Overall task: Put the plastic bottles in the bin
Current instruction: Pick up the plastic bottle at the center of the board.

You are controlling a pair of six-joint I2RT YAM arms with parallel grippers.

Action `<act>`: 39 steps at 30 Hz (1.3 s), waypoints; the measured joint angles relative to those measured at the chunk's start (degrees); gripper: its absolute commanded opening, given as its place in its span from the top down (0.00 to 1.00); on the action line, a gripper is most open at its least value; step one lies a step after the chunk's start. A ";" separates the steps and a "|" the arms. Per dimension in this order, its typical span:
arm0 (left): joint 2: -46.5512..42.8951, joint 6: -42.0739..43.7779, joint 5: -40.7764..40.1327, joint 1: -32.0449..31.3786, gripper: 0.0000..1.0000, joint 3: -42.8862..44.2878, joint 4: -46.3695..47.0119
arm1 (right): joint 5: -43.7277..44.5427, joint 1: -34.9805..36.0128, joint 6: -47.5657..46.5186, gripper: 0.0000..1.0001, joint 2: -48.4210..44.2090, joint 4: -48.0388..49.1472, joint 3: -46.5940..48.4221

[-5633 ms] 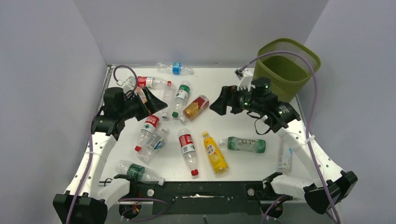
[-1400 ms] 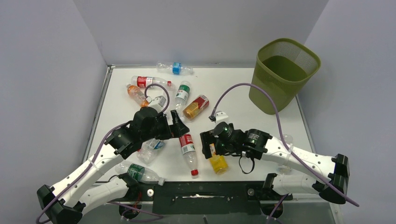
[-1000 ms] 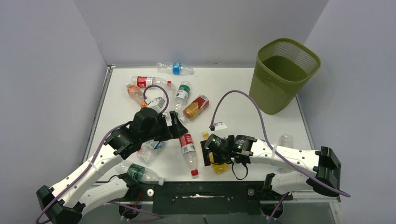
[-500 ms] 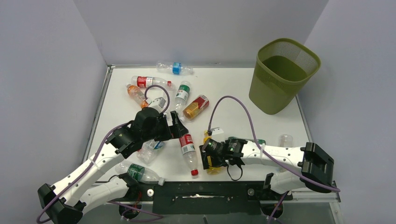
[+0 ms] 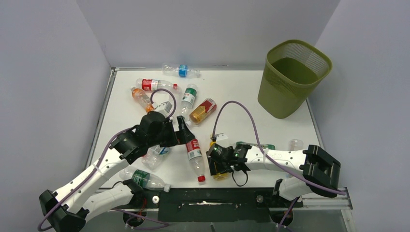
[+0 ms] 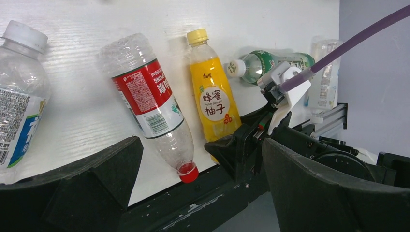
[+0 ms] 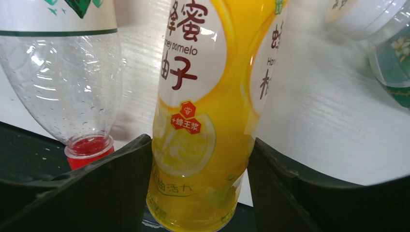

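The yellow plastic pomelo-drink bottle [image 7: 203, 96] lies near the front edge of the white table [image 7: 309, 96], well apart from the olive-green mesh bin [image 5: 285, 96]. It looks empty, so probably light, smooth and firm. The right gripper [image 7: 199, 159] pinches its lower body from both sides; the left gripper [image 6: 200, 164] gapes wide, empty

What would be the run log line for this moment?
left gripper: open, over red-label bottle | right gripper: clamps yellow bottle on table | bin: far-right corner
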 measured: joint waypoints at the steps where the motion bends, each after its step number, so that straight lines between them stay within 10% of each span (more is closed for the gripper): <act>1: -0.11 -0.02 0.00 0.00 0.02 0.00 -0.07 | 0.00 0.00 -0.20 0.46 0.00 0.04 0.17; 39: 0.63 -0.55 0.07 -0.39 0.02 0.00 -0.42 | 2.60 0.87 -3.39 0.49 -0.15 -4.63 6.64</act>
